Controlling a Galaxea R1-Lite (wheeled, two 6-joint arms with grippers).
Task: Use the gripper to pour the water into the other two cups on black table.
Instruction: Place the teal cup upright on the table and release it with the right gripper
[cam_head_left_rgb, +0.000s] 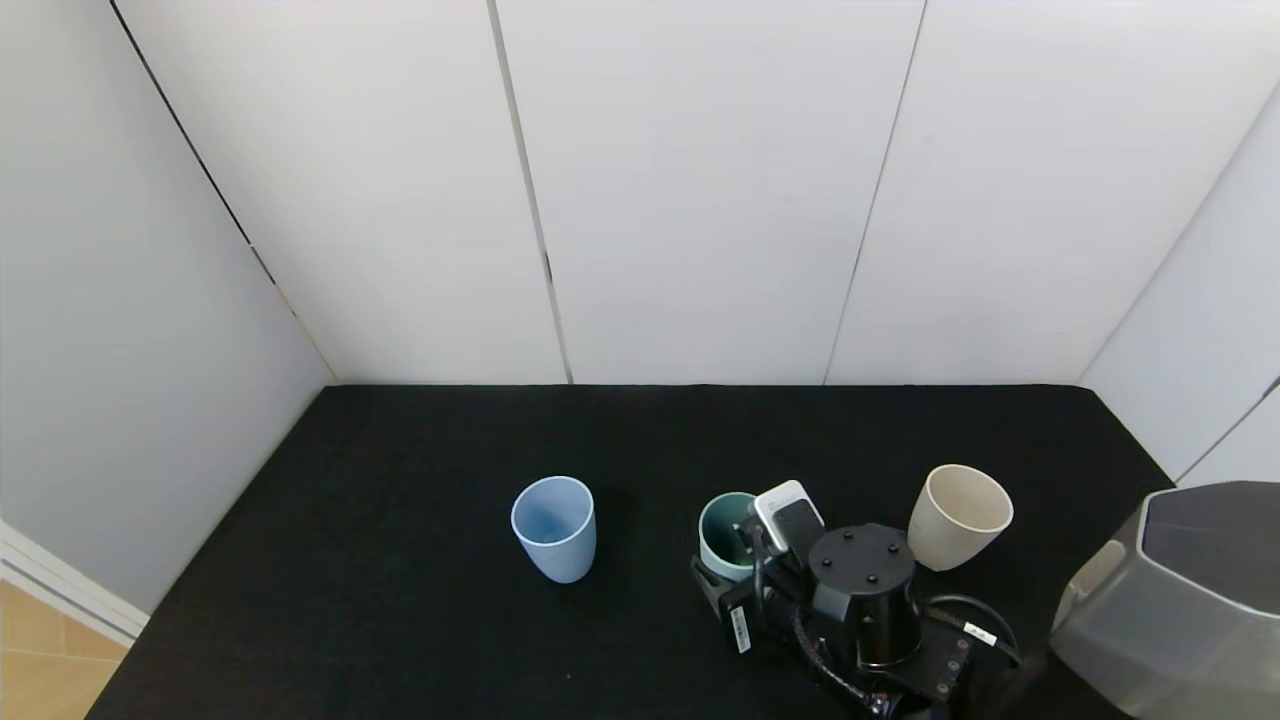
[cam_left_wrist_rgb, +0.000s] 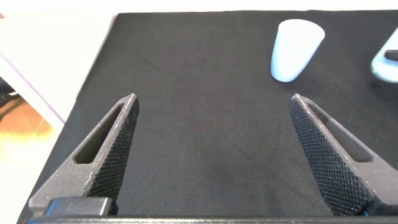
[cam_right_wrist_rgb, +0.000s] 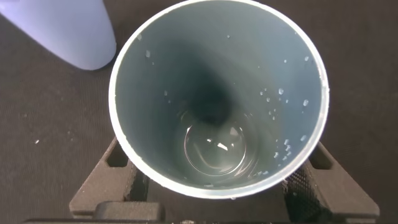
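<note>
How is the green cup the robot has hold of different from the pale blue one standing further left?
The teal-green cup is clamped in the right gripper, while the pale blue cup stands free on the black table. The teal-green cup holds a little water and droplets on its wall; no water shows in the pale blue cup. Both are handleless, tapered tumblers, upright and alike in size.

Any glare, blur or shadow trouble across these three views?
Head view: even light, pale blue cup casts a faint shadow on the black table. Left wrist view: blue cup washed out, left gripper fingers sharp. Right wrist view: glint on the water in the teal cup, which the right gripper holds.
</note>
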